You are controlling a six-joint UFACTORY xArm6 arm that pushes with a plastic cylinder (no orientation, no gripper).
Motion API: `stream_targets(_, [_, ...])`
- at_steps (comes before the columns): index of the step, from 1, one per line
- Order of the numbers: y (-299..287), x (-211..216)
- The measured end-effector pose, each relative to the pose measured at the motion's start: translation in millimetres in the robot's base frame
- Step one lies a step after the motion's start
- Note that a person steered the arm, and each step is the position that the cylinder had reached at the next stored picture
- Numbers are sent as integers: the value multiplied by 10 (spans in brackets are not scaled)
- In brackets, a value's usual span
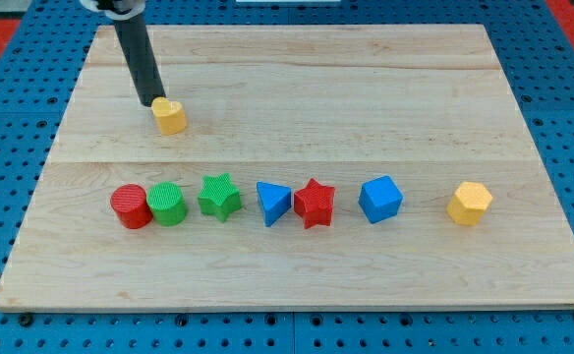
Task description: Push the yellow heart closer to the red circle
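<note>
- Camera view counts eight blocks on the wooden board [297,88]: two yellow, two red, two green, two blue.
- Seven form a row: red circle [131,206], green circle [167,205], green star [219,197], blue triangle [272,204], red star [315,203], blue cube [379,199], yellow hexagon [469,204].
- Yellow heart [170,116] lies apart, above the red circle toward the view's top.
- Rod points straight down; my tip [156,100] touches the heart's upper-left edge.
- No jaws exist; nothing is held.

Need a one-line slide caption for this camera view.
My tip touches the yellow heart, up the board from the red circle.
</note>
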State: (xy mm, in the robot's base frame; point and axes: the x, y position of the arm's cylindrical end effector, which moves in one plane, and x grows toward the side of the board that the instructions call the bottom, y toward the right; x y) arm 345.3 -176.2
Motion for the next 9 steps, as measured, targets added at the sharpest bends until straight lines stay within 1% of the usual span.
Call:
stream_targets(1, [361, -209])
stream_targets(2, [633, -26])
stream_targets(3, [436, 279])
stream_targets(4, [-108, 402])
stream_targets(5, [1, 282])
stream_targets(6, [-188, 382])
stream_targets(7, [-308, 382])
stream_targets(8, [-313, 558])
stream_targets(9, [-184, 328])
